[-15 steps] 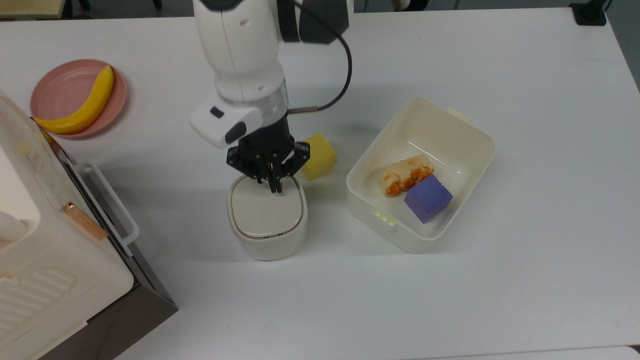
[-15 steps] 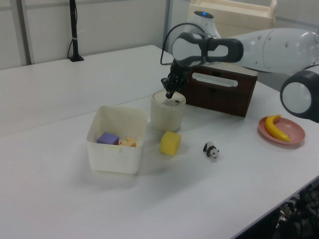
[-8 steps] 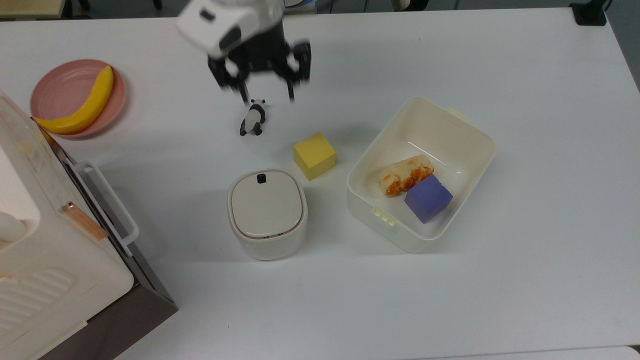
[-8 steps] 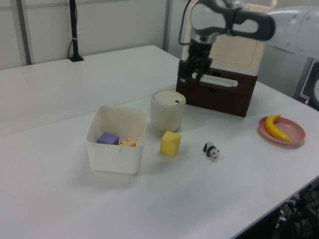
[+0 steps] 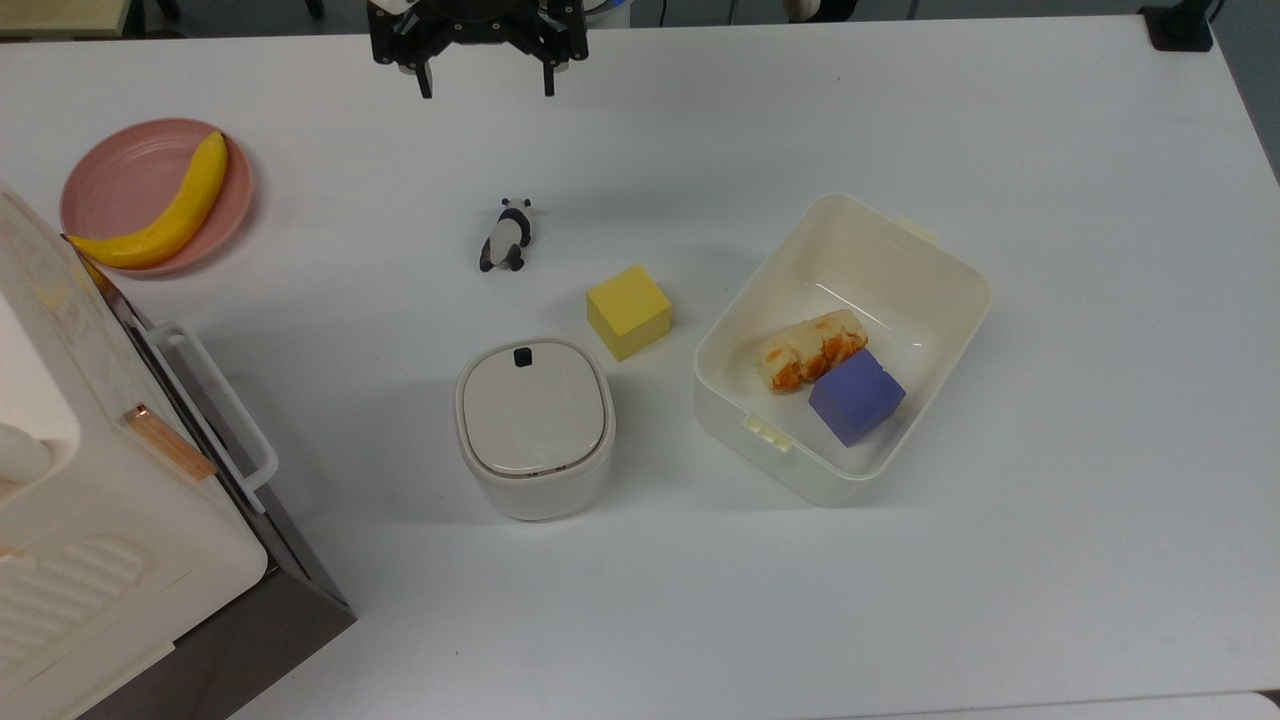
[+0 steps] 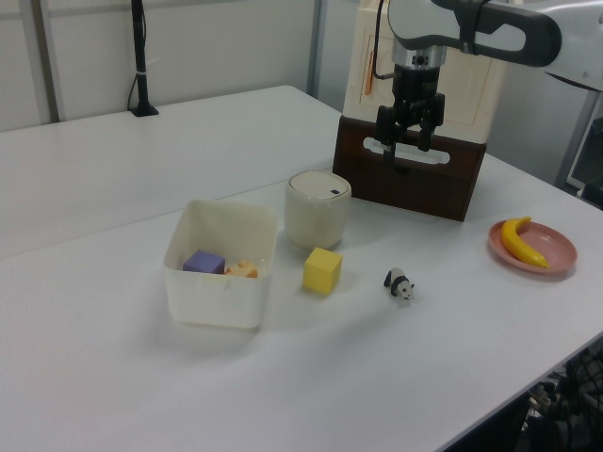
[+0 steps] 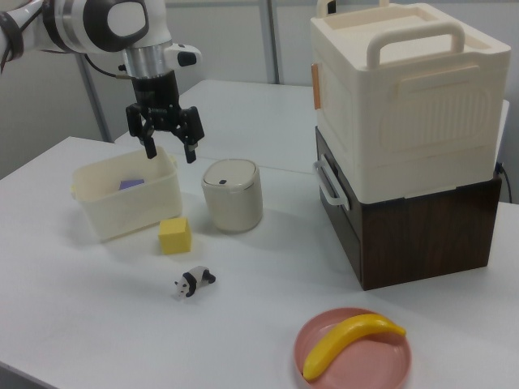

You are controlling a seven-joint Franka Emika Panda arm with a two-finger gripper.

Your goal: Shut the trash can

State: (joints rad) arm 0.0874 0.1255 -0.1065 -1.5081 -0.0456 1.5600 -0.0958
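Pulled way back since a second ago: tool [image 5: 483,75] no longer pressing on the lid, now up high and off toward the top view's upper edge, fingers spread wide with nothing between them. Same story in the right view, tool [image 7: 166,138] hanging above the far side of the desk [image 5: 1000,150], well clear of everything. Trash can [image 5: 535,440] sitting near the middle of the desk, just beside the yellow cube [image 5: 629,311] and between the big cream appliance [image 5: 90,520] and the open cream box [image 5: 845,345]. Lid flat and flush on the rim, little black button [image 5: 522,355] showing on top, no gap visible in the left view either, trash can [image 6: 317,209] looking sealed. So pretty much done by the look of it, closing step finished and the retreat in hand. Next move probably calls for nothing more than parking the arm away from the toy panda [image 5: 505,235] and the pink plate [image 5: 125,170] with the banana [image 5: 160,215]. Maybe one more gentle press on the lid if the latch didn't catch, but can't tell that from here.
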